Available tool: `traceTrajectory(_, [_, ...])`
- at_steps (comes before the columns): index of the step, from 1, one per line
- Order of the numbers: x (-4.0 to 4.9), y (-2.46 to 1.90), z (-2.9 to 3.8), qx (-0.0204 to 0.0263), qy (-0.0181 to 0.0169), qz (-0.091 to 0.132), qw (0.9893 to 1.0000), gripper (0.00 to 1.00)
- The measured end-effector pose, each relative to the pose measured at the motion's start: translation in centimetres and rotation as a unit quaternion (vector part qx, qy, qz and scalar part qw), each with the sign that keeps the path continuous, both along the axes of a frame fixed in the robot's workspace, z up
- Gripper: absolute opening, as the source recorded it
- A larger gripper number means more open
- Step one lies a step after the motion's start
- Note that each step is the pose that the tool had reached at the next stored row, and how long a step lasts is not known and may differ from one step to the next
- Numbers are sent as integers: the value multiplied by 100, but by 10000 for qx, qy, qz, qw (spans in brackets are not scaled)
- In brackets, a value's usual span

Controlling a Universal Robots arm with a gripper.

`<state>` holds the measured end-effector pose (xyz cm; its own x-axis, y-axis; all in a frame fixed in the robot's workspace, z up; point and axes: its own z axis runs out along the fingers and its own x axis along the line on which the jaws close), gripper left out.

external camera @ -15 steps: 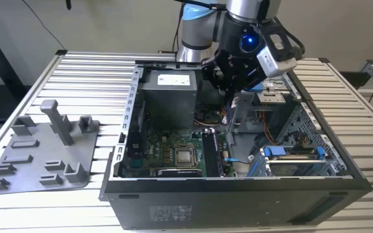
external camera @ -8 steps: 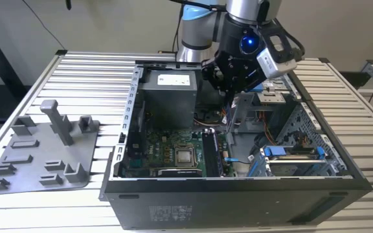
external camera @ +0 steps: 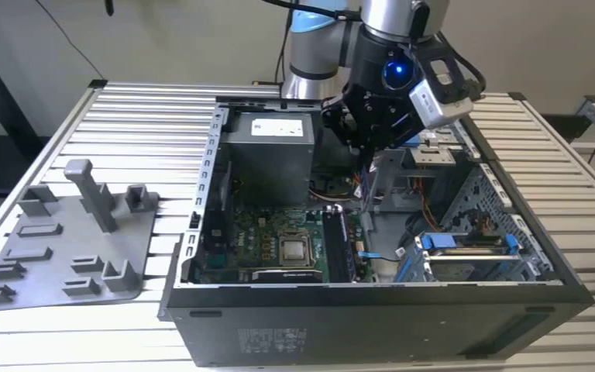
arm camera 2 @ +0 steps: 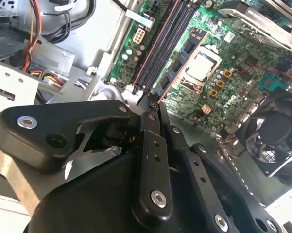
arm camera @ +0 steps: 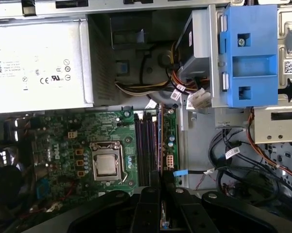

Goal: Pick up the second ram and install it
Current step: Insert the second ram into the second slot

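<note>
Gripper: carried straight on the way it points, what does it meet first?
Likely the black memory slots on the motherboard. The gripper points down at them, shut on the second ram, which lies edge-on along one slot; whether they touch is unclear.

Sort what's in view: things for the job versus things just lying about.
Job: ram, edge-on in the gripper; slots.
Lying about: grey tray; power supply; blue caddy; CPU.
</note>
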<state>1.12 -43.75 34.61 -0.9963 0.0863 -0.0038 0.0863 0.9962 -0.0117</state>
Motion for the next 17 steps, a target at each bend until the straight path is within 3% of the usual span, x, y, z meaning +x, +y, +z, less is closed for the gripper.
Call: traceTrajectory(17, [31, -10, -76, 0, 0, 1, 10000, 14])
